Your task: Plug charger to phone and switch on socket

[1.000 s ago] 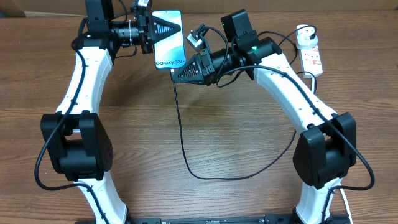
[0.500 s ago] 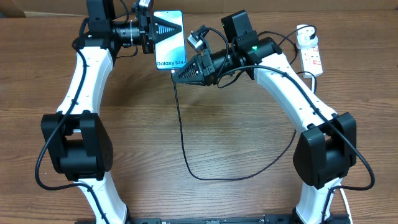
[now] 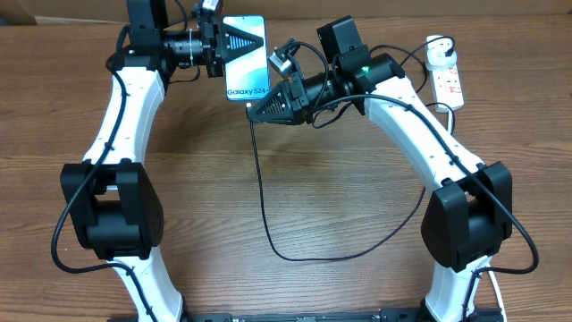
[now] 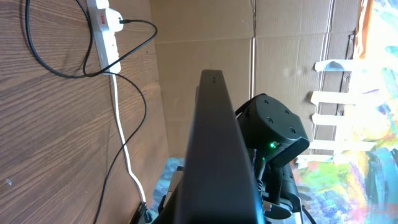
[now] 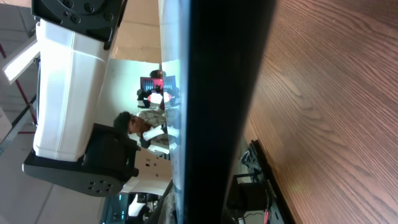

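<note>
My left gripper (image 3: 235, 40) is shut on the phone (image 3: 248, 67), holding it at the back of the table with its pale blue screen facing up. My right gripper (image 3: 254, 110) is shut on the charger's connector end, right at the phone's lower edge. The charger (image 3: 260, 183), a thin black cable, hangs from there, loops over the table and runs back to the round white adapter (image 3: 437, 52) in the socket (image 3: 450, 86). In both wrist views the phone (image 4: 214, 155) (image 5: 224, 106) shows edge-on as a dark slab that hides the fingers. The connector tip is hidden.
The white socket (image 4: 104, 25) lies at the far right, with its white cord (image 4: 124, 143) trailing off. Cardboard sheets (image 4: 199, 31) stand behind the table. The right arm's black wrist (image 4: 273, 127) is close beside the phone. The cable loop (image 3: 313, 255) lies mid-table.
The left gripper has shifted the phone a little to the right, toward the right gripper. The right gripper has hardly moved.
</note>
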### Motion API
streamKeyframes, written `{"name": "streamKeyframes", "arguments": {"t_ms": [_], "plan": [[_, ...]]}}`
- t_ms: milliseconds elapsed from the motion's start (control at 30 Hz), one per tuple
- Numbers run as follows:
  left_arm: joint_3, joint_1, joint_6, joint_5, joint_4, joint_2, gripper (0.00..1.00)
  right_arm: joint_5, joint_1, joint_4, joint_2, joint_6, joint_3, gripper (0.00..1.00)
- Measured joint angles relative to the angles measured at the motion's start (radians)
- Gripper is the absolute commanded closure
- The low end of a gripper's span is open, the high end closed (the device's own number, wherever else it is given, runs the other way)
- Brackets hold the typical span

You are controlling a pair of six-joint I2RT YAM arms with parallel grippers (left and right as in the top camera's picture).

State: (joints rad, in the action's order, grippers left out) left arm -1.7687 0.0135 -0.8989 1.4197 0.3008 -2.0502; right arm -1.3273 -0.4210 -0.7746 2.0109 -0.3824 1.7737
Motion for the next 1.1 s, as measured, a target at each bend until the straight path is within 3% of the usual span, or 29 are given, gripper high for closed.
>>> {"name": "streamKeyframes", "arguments": {"t_ms": [1100], "plan": [[0.000,0.000,-0.019,-0.042,-0.010,0.000,0.96,-0.045,0.009,0.060,0.000,0.008,0.000,0.96]]}}
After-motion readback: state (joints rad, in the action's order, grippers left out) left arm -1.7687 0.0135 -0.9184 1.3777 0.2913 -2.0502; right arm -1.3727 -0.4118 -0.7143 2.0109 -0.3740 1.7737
